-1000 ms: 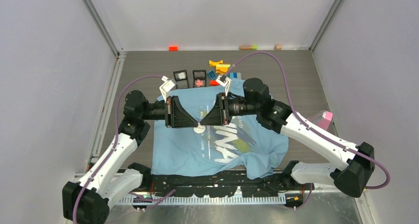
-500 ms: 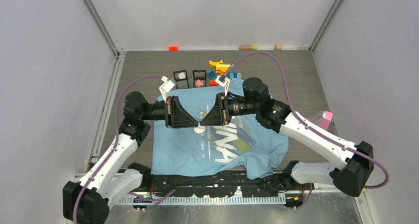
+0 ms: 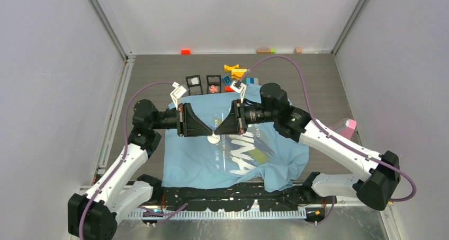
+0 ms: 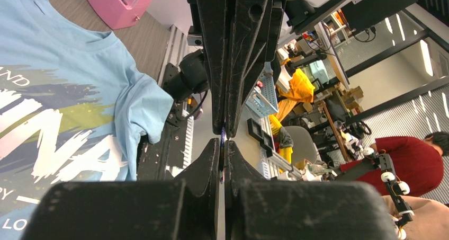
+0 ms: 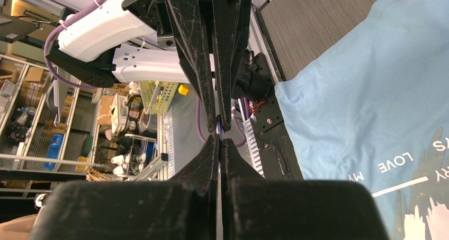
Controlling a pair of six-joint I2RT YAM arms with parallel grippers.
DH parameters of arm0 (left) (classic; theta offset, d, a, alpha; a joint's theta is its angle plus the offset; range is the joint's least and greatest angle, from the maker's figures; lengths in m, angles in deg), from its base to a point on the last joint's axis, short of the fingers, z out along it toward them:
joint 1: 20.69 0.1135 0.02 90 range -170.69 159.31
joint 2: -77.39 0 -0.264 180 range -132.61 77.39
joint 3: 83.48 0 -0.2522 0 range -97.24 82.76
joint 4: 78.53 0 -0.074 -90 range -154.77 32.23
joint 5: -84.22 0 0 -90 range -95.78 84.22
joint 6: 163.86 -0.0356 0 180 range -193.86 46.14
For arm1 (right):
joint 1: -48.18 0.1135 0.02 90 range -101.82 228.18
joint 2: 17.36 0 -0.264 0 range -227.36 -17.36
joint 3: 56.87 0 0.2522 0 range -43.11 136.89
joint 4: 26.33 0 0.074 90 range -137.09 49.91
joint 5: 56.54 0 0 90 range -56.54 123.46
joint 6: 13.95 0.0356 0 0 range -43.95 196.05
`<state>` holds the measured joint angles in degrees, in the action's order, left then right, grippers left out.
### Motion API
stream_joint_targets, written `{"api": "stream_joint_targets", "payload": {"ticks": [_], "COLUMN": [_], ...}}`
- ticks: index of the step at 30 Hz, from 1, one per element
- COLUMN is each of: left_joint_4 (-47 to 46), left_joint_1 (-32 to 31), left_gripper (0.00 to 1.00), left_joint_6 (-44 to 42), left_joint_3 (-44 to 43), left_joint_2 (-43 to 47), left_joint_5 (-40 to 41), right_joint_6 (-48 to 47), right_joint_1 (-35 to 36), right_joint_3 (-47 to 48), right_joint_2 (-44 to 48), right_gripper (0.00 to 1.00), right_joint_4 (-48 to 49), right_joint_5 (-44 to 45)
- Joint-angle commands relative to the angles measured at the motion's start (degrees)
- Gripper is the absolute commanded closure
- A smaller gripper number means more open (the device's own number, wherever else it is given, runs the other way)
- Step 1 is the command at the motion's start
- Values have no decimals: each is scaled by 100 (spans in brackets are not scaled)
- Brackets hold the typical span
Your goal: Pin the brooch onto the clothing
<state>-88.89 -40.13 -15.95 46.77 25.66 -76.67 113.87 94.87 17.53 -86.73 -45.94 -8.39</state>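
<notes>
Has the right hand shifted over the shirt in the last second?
No. The right hand holds the same spot beside the white lettering on the T-shirt, tips meeting the left hand.

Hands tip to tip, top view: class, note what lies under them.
The light blue T-shirt lies under the left hand and right hand. Their black bodies hide part of its print.

The clothing (image 3: pixel 196 155) is light blue, with white lettering crossed by yellow-green and dark blue streaks. The left hand (image 3: pixel 212 132) and right hand (image 3: pixel 218 131) are black, on white arms (image 3: pixel 339 147) trailing purple cables (image 3: pixel 296 65). The surface (image 3: pixel 159 70) is grey-brown with a wood grain. The box (image 3: pixel 347 127) is pink and the blocks (image 3: pixel 235 69) are orange and yellow.
</notes>
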Motion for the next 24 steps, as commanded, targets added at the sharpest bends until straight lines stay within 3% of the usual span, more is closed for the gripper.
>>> {"api": "stream_joint_targets", "payload": {"ticks": [1, 2, 5, 6, 8, 13, 24], "left_joint_4": [-558, -573, -707, -723, -770, -962, -994], "left_joint_1": [-25, -26, -25, -25, -25, -25, -134], "left_gripper": [96, 87, 44, 35, 27, 29, 55], "left_joint_6": [185, 215, 323, 334, 370, 506, 542], "left_joint_3": [-20, -19, 48, 73, 123, 248, 255], "left_joint_2": [38, 32, 21, 20, 6, -49, -96], "left_joint_5": [437, 505, 669, 729, 801, 759, 834], "right_joint_6": [-64, -69, -46, -33, 14, 62, 224], "right_joint_1": [15, 15, 15, 15, 15, 15, 15], "right_joint_3": [-146, -197, -307, -378, -504, -756, -887], "right_joint_2": [144, 220, 383, 477, 641, 1079, 1100], "right_gripper": [99, 99, 99, 99, 99, 99, 99], "right_joint_4": [193, 217, 443, 501, 736, 1090, 1398], "right_joint_5": [484, 691, 1040, 1223, 1506, 2163, 2169]}}
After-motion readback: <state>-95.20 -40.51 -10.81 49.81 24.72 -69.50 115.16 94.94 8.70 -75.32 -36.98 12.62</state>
